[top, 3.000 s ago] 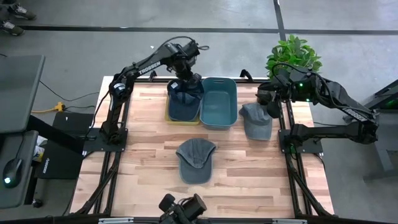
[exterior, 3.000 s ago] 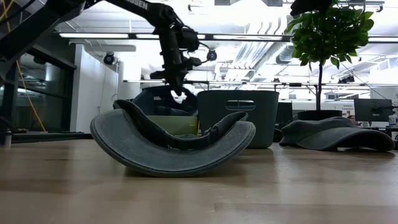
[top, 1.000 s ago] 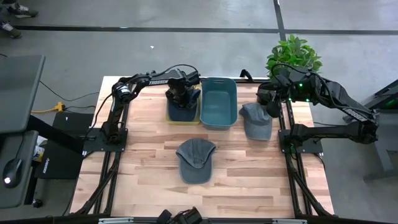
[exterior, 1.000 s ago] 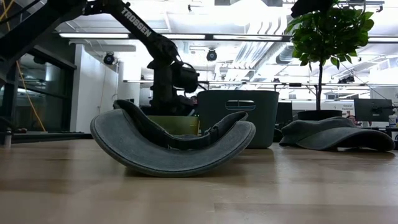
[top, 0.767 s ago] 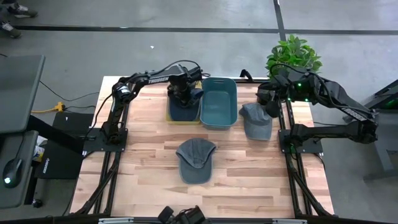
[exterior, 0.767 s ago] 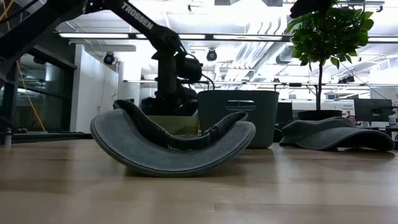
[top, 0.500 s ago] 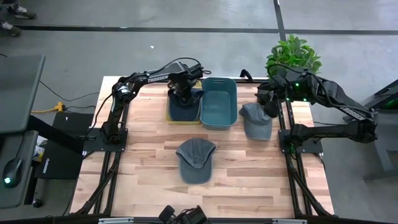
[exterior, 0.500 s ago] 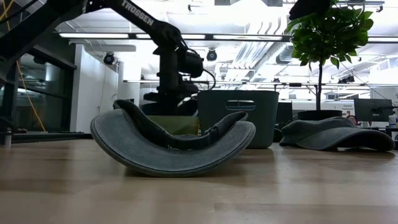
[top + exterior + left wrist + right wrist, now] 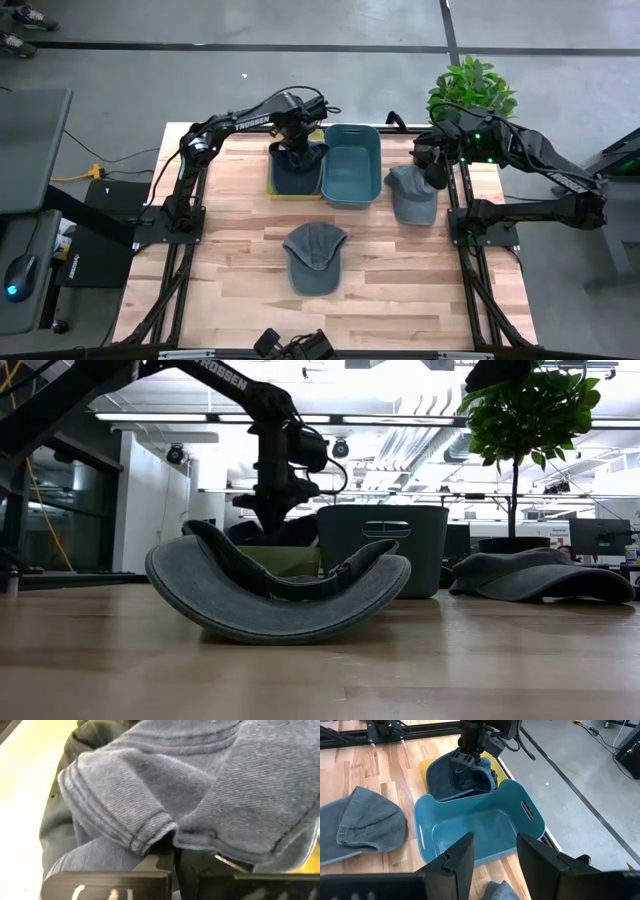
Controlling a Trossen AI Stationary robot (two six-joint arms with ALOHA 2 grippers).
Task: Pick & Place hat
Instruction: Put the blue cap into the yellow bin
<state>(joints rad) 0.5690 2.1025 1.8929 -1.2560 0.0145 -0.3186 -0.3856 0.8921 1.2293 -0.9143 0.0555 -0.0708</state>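
Note:
A blue denim hat sits in a yellow bin at the far middle of the table. My left gripper stands above it, pointing down and shut on its cloth. A second hat lies crown down at the table's middle, lying still. A third hat lies flat at the right. My right gripper hovers open at the table's right side, high over the third hat and touching nothing. My left gripper pinches a bunched fold of the hat's cloth between its two shut fingers. It comes from above, pointing down. The hat hangs slack below the fingers, its lower part still inside the yellow bin.
A teal bin stands right beside the yellow one, nothing in it. A potted plant stands at the far right corner. Bare wood lies along the near edge and the left side.
My left gripper has come down over the yellow bin, still shut on the hat. The held fold has come down with it, so the hat now sits lower, while its lower part stays in the bin.

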